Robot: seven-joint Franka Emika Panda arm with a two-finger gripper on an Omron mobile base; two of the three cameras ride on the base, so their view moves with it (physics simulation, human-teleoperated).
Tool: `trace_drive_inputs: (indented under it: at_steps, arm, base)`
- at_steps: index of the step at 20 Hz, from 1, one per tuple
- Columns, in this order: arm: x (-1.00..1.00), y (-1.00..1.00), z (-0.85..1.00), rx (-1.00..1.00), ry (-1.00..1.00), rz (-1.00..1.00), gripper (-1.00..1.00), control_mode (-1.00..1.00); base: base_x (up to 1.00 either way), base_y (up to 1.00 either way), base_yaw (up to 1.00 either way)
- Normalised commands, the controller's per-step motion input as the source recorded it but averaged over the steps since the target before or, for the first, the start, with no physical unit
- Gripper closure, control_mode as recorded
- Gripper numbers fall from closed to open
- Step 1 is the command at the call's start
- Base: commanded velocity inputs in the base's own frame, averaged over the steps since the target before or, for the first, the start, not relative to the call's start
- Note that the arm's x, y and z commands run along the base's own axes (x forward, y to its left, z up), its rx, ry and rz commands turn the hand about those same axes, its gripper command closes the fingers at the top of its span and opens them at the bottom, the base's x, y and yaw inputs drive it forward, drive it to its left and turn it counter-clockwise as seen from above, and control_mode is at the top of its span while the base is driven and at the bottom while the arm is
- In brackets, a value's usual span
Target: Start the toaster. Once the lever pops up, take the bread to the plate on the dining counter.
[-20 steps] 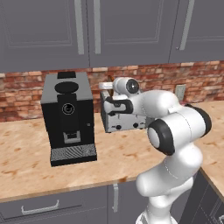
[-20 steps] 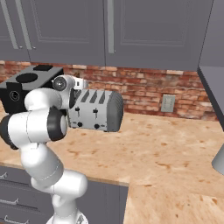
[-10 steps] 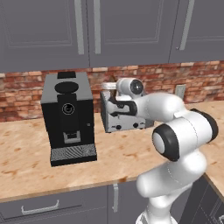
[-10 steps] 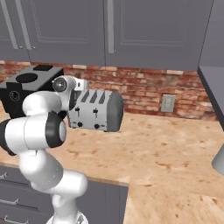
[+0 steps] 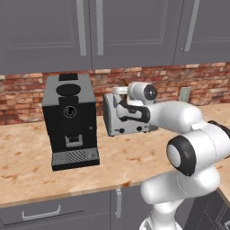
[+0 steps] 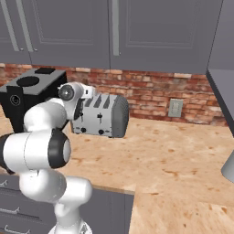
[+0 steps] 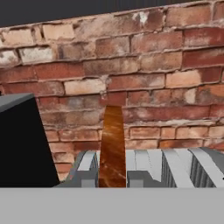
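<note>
Toaster on wooden surface against brick wall, right of black coffee machine. Gripper closed narrowly around bread, held edge-on directly above toaster slots.

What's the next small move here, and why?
Probably carry the bread on away from the toaster. It stands edge-on above the toaster slots, the jaws apparently shut on it. Its lower end looks clear of the slots, and it is already swinging away.
</note>
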Motion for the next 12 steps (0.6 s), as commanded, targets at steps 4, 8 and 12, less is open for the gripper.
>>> trace_drive_inputs:
  at_steps: [4, 8, 12]
  arm:
    - [-0.68, -0.44, 0.03, -0.03, 0.00, 0.00, 1.00, -1.00]
    - [-0.76, -0.42, 0.03, -0.06, 0.00, 0.00, 1.00, -1.00]
    - [-0.64, -0.26, 0.13, -0.07, 0.06, 0.00, 1.00, -1.00]
  base:
    - [0.00, 0.00, 0.00]
    - [0.00, 0.00, 0.00]
    - [0.00, 0.00, 0.00]
